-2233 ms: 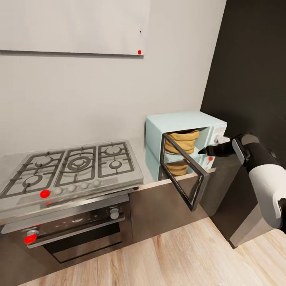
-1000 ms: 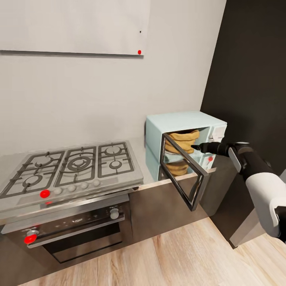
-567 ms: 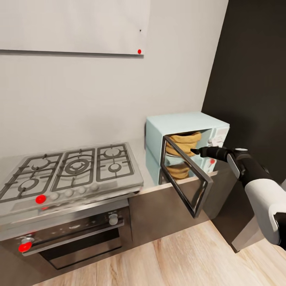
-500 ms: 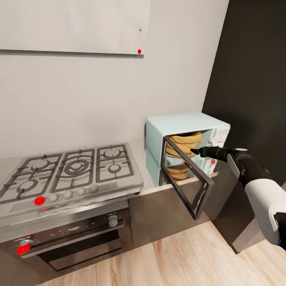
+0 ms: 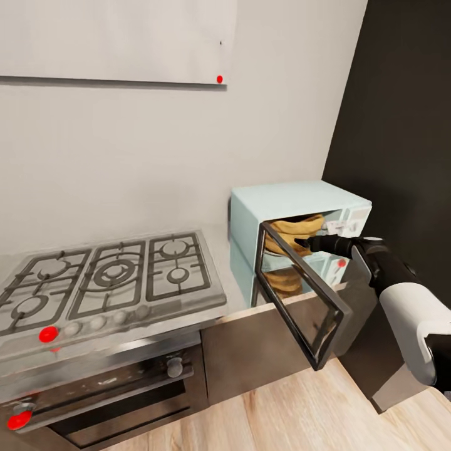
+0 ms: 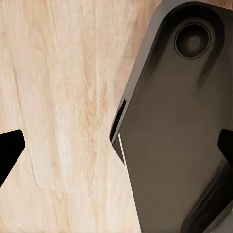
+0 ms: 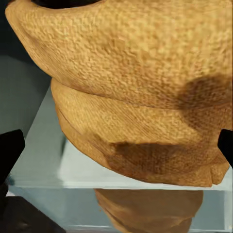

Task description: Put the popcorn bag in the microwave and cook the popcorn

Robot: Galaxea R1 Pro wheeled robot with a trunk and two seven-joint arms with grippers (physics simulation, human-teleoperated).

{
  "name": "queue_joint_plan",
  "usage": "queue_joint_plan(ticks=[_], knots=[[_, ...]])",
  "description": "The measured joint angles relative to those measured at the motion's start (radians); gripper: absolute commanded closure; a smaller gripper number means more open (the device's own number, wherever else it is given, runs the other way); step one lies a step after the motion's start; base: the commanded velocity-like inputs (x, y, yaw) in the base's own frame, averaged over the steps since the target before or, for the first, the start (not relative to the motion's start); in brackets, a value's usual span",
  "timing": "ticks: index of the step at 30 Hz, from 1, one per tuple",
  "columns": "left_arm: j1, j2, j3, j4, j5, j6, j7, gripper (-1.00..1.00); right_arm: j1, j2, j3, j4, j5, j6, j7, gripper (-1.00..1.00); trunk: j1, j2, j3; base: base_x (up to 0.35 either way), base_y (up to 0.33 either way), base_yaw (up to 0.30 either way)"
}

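Right gripper (image 5: 302,242), fingers spread apart, has reached deeper to the popcorn bag (image 5: 294,229); the bag sits inside the microwave (image 5: 282,203); door (image 5: 300,294) at 6 o'clock awaits closing.

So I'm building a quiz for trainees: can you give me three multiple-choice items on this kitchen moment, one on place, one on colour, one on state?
1. Where is the popcorn bag?
A. on the stove
B. inside the microwave
C. on the floor

2. What colour is the microwave's body?
A. pale blue
B. red
C. black

3. How is the microwave door?
A. shut
B. removed
C. open

Key:
1 B, the popcorn bag sits on the glass tray in the microwave.
2 A, its shell is pale blue.
3 C, the door swings out past the countertop's front edge, with the right gripper reaching in.
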Motion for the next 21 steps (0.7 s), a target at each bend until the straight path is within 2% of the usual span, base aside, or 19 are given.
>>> queue_joint_plan(ticks=[21], knots=[[0.0, 0.0, 0.0, 0.0, 0.0, 0.0, 0.0, -1.0, 0.0, 0.001, 0.0, 0.0, 0.003, -0.001, 0.0, -1.0, 0.0, 0.0, 0.0, 0.145, 0.0, 0.0]])
